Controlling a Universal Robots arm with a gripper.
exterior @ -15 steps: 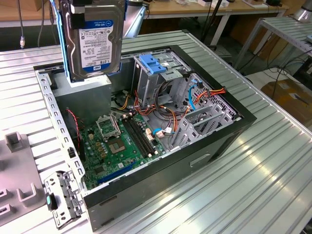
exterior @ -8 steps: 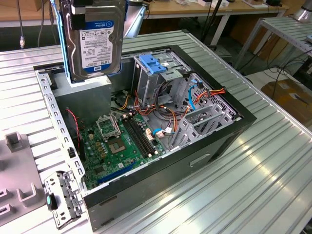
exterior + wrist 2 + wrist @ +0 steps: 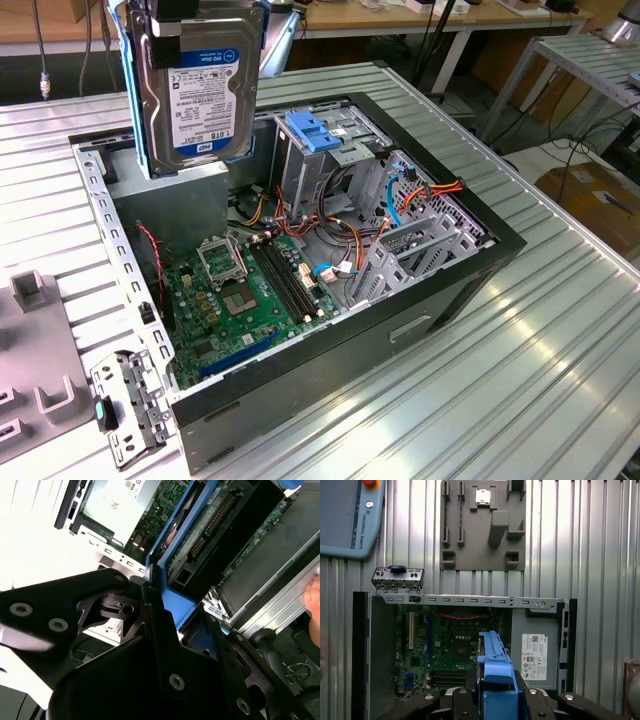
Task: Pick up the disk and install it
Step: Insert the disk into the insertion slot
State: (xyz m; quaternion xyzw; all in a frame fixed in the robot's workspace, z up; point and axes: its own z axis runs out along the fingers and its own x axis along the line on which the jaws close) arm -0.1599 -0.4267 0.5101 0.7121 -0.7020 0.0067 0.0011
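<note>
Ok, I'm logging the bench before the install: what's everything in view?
computer case: one, black, open on the metal table.
disk: one, silver with blue rails, held above the case.
motherboard: one, green, inside the case.
slotted bracket: one, pale blue, inside the case.
cable: one, light blue, inside the case.
fixture plate: one, grey, on the table beside the case.
pendant: one, grey-blue, beside the fixture plate.
pincer: one, black, shut on the disk.

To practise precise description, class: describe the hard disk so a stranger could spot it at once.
Find the open black computer case on the ribbed metal table. Above its corner at the exterior view's left, the black gripper holds upright a silver, white-labelled hard disk. Bright blue side rails distinguish it from the paler blue slotted bracket inside the case.
</note>
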